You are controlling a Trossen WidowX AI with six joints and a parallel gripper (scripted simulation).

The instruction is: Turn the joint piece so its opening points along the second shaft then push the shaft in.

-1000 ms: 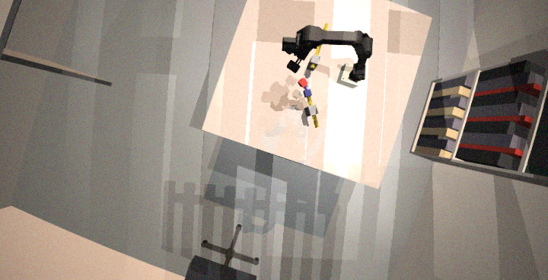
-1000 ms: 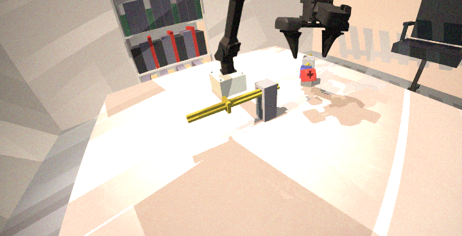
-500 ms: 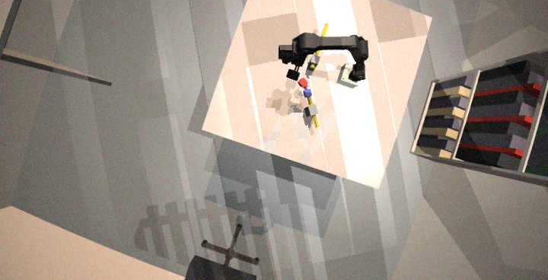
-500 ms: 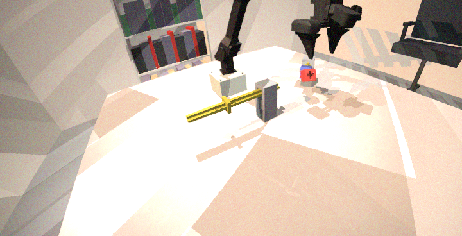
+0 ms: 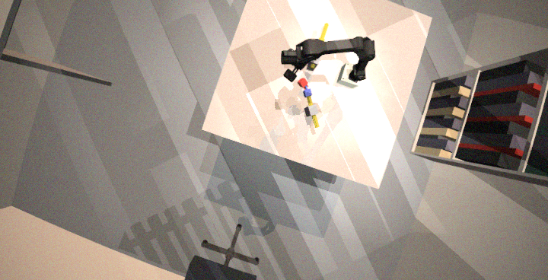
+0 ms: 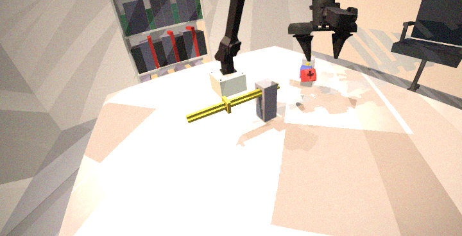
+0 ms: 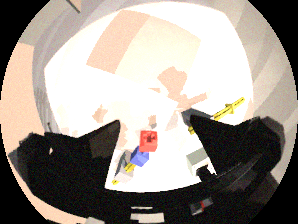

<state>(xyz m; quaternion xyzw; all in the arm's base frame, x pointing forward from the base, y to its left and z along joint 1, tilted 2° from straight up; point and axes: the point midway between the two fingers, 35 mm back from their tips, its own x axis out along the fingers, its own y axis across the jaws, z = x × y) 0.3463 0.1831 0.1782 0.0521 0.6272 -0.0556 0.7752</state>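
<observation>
Right of centre in the exterior frame, our one gripper [image 5: 297,76] [image 6: 323,59] [image 7: 156,120] hangs spread, pinching nothing, above one red joint piece [image 5: 302,82] [image 6: 308,75] [image 7: 148,141] marked with a dark cross-shaped opening; two yellow shafts and two grey blocks stand on one bench [image 5: 245,124] [image 6: 181,182] [image 7: 165,45].

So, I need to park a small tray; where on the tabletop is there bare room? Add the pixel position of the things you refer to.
In the exterior view, the near stretch before the upright gray block [image 6: 271,103] looks free. Crowding: around the red joint piece [image 5: 302,82] [image 6: 308,75] [image 7: 148,141], below the hand [image 5: 294,71] [image 6: 323,59] [image 7: 156,122].

A pale square tabletop [image 5: 399,47] [image 6: 181,176] [image 7: 170,40] carries, inside its edges, two grey upright blocks [image 5: 313,109] [image 6: 270,102] [image 7: 123,173] and the arm's whitish box-shaped base [image 5: 347,81] [image 6: 233,85] [image 7: 196,161].
</observation>
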